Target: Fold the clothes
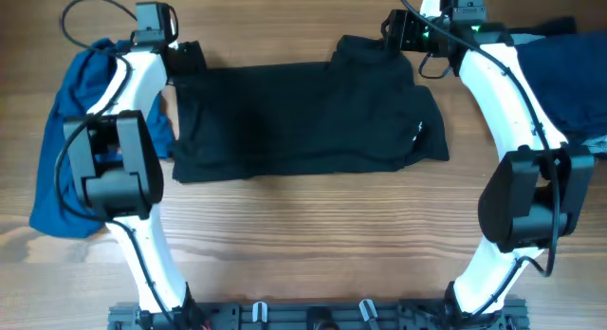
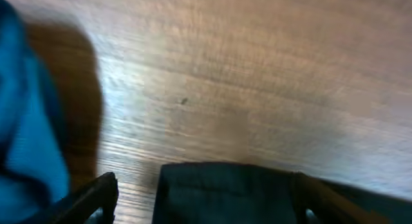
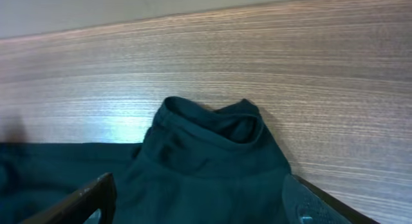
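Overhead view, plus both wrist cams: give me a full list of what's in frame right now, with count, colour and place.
T-shirt: one, black, partly folded, middle of the far half of the table.
Blue garment: one, bright blue, bunched at the left edge.
Navy garment: one, dark navy, far right corner, partly under the right arm.
Table: one, brown wood grain, under everything.
Arms: two, white with black joints, left arm and right arm.
Left gripper: one, black, open, over the T-shirt's left edge.
Right gripper: one, black, open, over the T-shirt's far right corner.
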Tool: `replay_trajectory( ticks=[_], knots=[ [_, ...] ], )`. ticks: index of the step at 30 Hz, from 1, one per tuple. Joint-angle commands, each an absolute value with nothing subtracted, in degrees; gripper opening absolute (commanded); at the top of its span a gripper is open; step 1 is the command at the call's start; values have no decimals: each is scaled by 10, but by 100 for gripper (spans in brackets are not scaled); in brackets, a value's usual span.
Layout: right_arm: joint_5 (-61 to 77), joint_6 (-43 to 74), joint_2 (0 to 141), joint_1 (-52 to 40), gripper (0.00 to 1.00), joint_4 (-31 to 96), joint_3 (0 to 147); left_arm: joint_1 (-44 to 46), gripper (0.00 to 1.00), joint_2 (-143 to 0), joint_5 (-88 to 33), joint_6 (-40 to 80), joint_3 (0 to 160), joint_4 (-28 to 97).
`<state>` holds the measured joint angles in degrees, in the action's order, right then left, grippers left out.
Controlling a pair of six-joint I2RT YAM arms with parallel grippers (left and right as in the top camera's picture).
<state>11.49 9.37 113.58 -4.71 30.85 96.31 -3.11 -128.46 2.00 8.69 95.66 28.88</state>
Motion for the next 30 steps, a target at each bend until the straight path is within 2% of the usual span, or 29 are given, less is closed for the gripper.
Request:
replay_trajectory(
  ticks=[1,3,6,10,14,15,23,30],
  knots=[
    [101,107,1139,-43,83,309,973,-28,84,-1306,11,63,965,294],
    [101,107,1139,-43,83,309,973,-28,84,-1306,11,62,965,293],
    [101,106,1139,-43,83,309,973,-27,72,-1309,4,61,965,298],
    [101,107,1139,-43,83,309,973,-27,39,-1316,4,62,964,301],
    [97,107,1139,-43,82,309,973,-27,10,-1320,5,65,964,302],
    [84,108,1140,-43,80,307,973,-27,6,-1320,5,65,964,302],
    [65,110,1187,-43,77,291,972,-27,4,-1286,11,98,964,320],
    [114,123,1249,-43,77,240,972,-13,4,-1262,11,109,964,328]
  ],
)
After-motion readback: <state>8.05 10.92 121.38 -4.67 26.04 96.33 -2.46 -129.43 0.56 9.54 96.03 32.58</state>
